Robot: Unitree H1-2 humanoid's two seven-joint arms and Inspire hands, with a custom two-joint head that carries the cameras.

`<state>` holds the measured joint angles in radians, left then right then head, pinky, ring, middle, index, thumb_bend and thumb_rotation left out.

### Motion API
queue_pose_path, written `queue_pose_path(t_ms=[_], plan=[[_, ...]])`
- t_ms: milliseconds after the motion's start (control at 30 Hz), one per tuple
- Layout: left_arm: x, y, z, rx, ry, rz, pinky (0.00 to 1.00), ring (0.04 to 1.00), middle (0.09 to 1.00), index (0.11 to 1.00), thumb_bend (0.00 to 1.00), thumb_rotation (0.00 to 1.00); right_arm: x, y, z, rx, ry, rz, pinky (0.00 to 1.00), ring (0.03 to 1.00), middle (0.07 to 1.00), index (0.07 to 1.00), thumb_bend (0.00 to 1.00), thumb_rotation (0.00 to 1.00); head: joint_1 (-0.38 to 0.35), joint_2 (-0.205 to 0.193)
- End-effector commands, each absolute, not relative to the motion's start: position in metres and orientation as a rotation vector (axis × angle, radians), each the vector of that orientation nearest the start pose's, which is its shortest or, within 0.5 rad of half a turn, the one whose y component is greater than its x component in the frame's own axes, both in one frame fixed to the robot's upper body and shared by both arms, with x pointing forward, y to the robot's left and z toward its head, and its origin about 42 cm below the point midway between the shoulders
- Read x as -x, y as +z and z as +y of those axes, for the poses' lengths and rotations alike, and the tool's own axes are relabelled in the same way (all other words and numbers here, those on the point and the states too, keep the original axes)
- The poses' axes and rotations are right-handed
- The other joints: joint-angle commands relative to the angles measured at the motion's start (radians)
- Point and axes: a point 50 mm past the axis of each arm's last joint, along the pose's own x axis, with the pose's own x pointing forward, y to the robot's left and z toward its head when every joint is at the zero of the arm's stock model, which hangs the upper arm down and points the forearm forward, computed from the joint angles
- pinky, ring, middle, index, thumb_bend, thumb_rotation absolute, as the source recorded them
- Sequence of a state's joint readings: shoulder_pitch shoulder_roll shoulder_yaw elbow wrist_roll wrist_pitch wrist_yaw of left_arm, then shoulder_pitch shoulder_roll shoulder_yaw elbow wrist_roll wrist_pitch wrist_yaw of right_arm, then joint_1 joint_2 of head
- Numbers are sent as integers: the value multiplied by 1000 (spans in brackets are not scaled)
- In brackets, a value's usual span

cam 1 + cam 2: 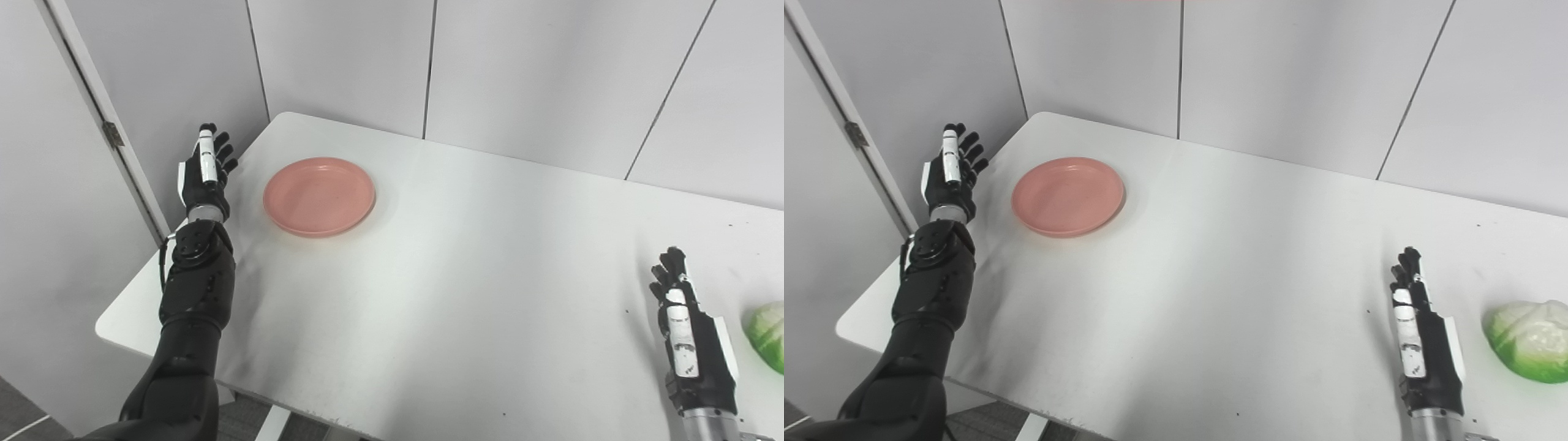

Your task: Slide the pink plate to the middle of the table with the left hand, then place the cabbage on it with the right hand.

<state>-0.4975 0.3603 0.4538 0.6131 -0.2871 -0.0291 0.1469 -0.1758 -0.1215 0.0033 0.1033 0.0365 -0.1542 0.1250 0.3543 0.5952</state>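
While the cabbage (1528, 342) sits half cut off, left hand (205, 176) and right hand (1424, 343) hold nothing, fingers (214, 144) spread

Left robot hand (205, 177) raised upright on a bent arm, fingers apart and straight, holding nothing; right robot hand (1424, 343) low, edge-on, fingers extended and empty, forearm entering from the bottom edge

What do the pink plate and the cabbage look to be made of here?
Pink plate: probably matte plastic; even colour, dull sheen, thin raised rim. Cabbage: looks like a plastic or foam replica, with glossy, uniform green-white surfaces, though a real one cannot be ruled out.
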Motion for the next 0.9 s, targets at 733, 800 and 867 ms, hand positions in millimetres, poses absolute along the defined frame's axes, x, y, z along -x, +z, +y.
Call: queue_pose_path(t_ms=[733, 800, 867], plan=[[-431, 124, 395, 213, 430, 16, 888, 896, 898, 886, 417, 1000, -332, 126, -233, 84, 150, -174, 996, 985, 999, 1000, 352, 1000, -18, 31], [-431, 120, 389, 215, 409, 21, 889, 894, 898, 887, 420, 1000, -331, 128, -232, 77, 152, -171, 1000, 991, 1000, 1000, 340, 1000, -22, 34], [-431, 116, 384, 211, 391, 29, 885, 892, 894, 883, 424, 1000, -331, 129, -231, 76, 153, -170, 1000, 992, 1000, 1000, 338, 1000, -25, 36]])
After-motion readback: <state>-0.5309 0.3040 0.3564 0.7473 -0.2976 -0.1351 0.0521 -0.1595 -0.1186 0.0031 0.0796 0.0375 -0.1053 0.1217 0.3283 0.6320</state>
